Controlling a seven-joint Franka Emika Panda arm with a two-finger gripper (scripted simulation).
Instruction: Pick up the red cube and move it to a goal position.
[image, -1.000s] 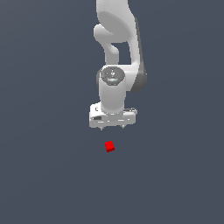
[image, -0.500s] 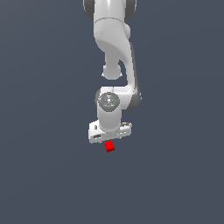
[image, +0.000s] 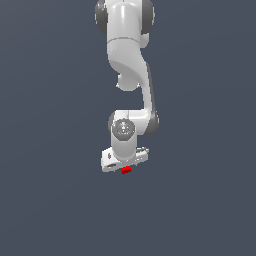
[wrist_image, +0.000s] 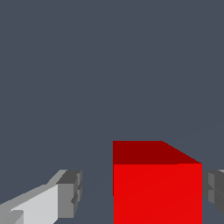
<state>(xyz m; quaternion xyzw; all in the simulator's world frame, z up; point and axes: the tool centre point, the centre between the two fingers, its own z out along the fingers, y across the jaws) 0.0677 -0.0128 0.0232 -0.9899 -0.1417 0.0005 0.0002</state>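
Exterior view: white Panda arm (image: 131, 75) reaching down from the upper part of the frame, wrist joint low, gripper (image: 125, 169) directly over the red cube (image: 126, 170). Only a thin sliver of red visible under the gripper body; rest of the cube hidden behind it. Dark grey floor (image: 50, 200) all around, uniform.

Wrist view: red cube (wrist_image: 157, 183) large in frame, top face bright, side face darker. Sits between the two fingers (wrist_image: 69, 192). One grey pad well apart from the cube's near side, clear floor showing in the gap. Other pad (wrist_image: 215, 190) just beside the opposite face of the cube; touching or a hair apart, cannot tell. Gripper (wrist_image: 142, 192) spread wide, jaws straddling the cube, not pressed on it. Cube off-centre between the pads, closer to the one at the frame edge.

Cube resting on the floor, not lifted. Cube faces roughly parallel to the pads, no visible tilt. Fingers themselves hidden in the exterior view by the gripper body.
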